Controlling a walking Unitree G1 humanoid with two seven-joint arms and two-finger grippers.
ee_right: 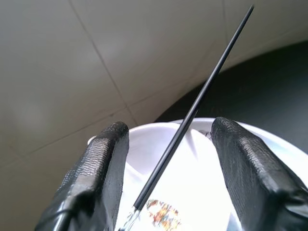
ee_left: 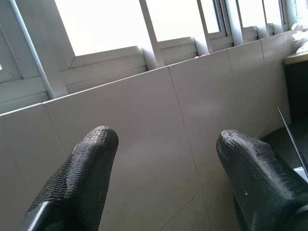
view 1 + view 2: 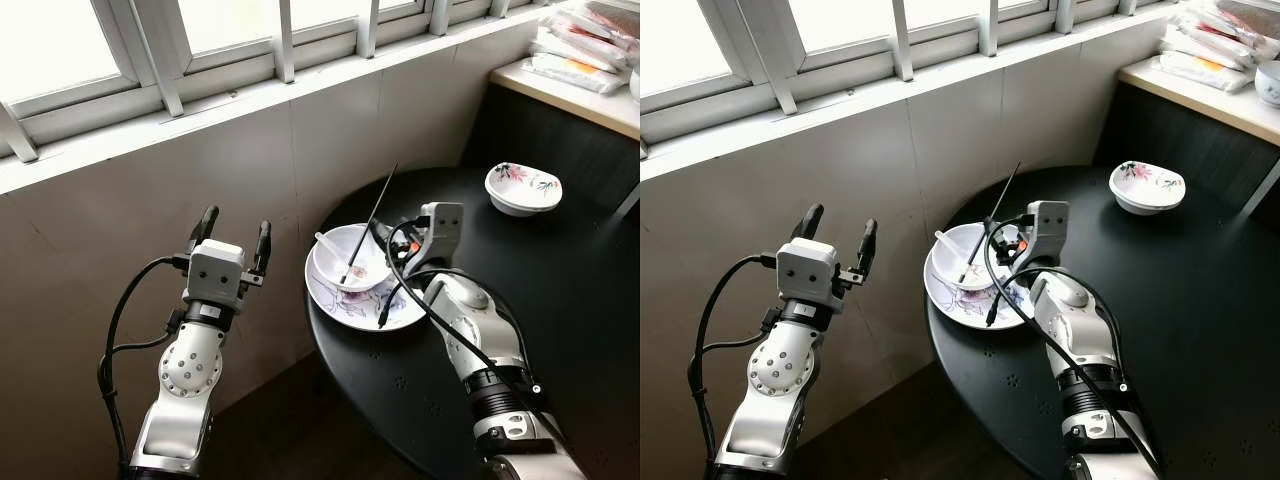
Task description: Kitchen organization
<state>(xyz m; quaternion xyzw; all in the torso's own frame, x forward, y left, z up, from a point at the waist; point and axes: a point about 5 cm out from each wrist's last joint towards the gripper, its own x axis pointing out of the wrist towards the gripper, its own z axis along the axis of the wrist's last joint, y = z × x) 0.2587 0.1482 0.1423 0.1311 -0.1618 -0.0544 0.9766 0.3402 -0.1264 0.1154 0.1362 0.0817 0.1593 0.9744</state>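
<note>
Right gripper spread open at the white bowl on its plate, near the round tabletop edge; black chopstick leans between its fingers, ungrasped. Left gripper open, empty, raised by the wall. Risk: closing off-centre could flick the chopstick out or tip the bowl off the edge.

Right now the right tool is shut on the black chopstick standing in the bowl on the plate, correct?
Not quite. The right tool is open: in the right wrist view its fingers stand apart on either side of the black chopstick, not touching it. The chopstick does lean in the bowl on the plate.
</note>
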